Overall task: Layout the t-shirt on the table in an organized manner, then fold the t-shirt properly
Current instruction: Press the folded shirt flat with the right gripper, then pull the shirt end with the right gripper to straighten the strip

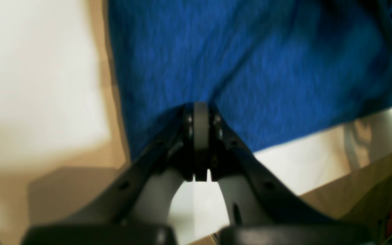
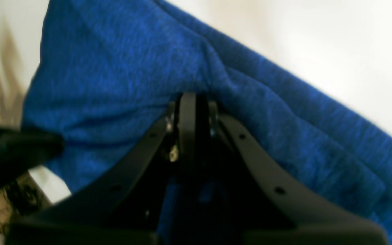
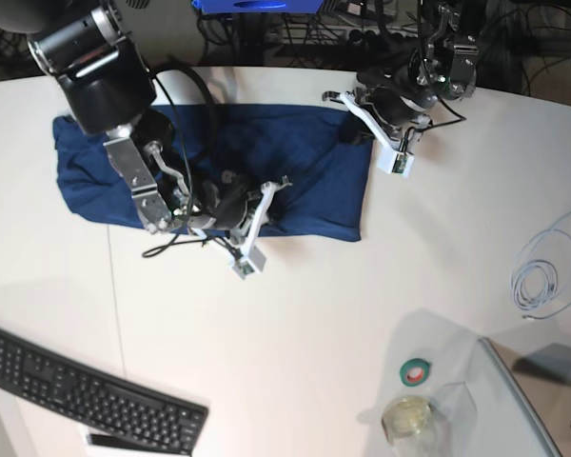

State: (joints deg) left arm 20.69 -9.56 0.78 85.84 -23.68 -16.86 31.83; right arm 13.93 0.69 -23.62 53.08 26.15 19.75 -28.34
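1. My left gripper has its black fingers pressed together, pinching the edge of the large dark blue soft fabric t-shirt; in the left wrist view the cloth fans away from the fingertips, with the smooth white table showing pale on either side.
2. My right gripper is also closed on the t-shirt — in the right wrist view the fabric bunches into folds right at the fingertips and spreads off toward the upper left and lower right.
3. In the base view the t-shirt lies across the far part of the table as a wide, roughly rectangular sheet, one end reaching out under my right arm at that view's left.
4. My left arm holds the cloth at its far corner on that view's right; my right gripper holds it along the near edge, around the middle.
5. Well apart from the shirt, a flat black computer keyboard sits at the near left corner, a small green-and-red tape roll and a clear round container stand near the front, and a coiled pale cable lies at the right.
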